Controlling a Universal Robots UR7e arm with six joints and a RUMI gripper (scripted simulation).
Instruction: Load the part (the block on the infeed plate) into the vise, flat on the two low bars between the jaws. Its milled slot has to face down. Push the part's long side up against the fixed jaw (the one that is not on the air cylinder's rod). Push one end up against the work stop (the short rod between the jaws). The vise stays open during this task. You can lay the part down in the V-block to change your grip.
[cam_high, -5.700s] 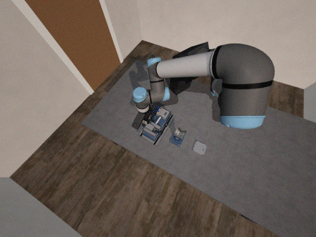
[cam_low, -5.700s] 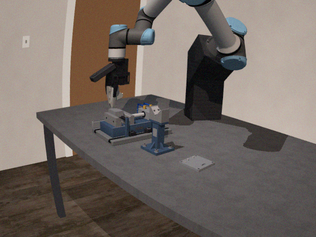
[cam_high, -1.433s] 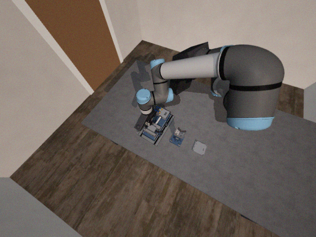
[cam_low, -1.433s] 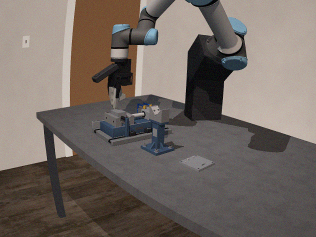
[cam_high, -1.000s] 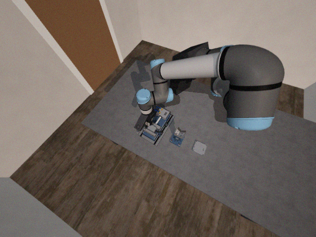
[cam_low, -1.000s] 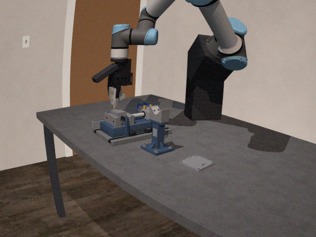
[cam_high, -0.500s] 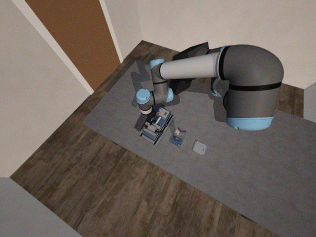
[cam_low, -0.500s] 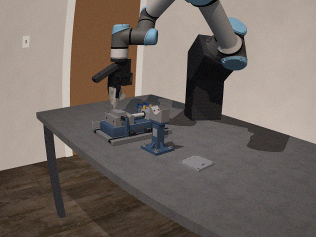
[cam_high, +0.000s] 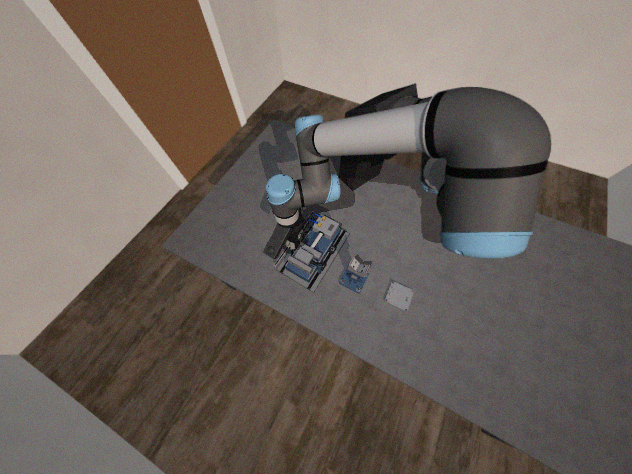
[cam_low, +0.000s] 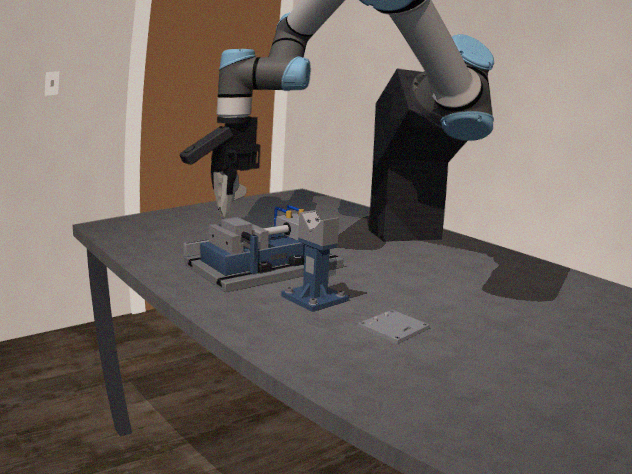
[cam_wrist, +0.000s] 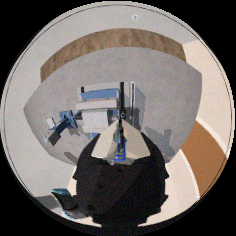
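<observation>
The part, a grey block (cam_high: 307, 254) (cam_low: 236, 223) (cam_wrist: 95, 121), sits in the open vise between the fixed jaw (cam_high: 299, 267) (cam_low: 224, 238) (cam_wrist: 95, 105) and the jaw on the air cylinder's rod (cam_high: 317, 239) (cam_low: 278, 229). Its top stands a little above the jaws and looks level. Its long side lies close along the fixed jaw; a small gap cannot be ruled out. Its underside, slot and the low bars are hidden. Contact with the work stop cannot be made out. My gripper (cam_low: 223, 213) (cam_wrist: 120, 119) is shut and empty, its tips just above and beyond the block's far end.
The V-block (cam_high: 359, 265) (cam_low: 320, 232) on its blue stand is empty, beside the vise. The infeed plate (cam_high: 399, 294) (cam_low: 395, 326) is bare, farther along the table. Blue air hoses (cam_high: 314, 219) (cam_low: 276, 215) rise at the cylinder end of the vise.
</observation>
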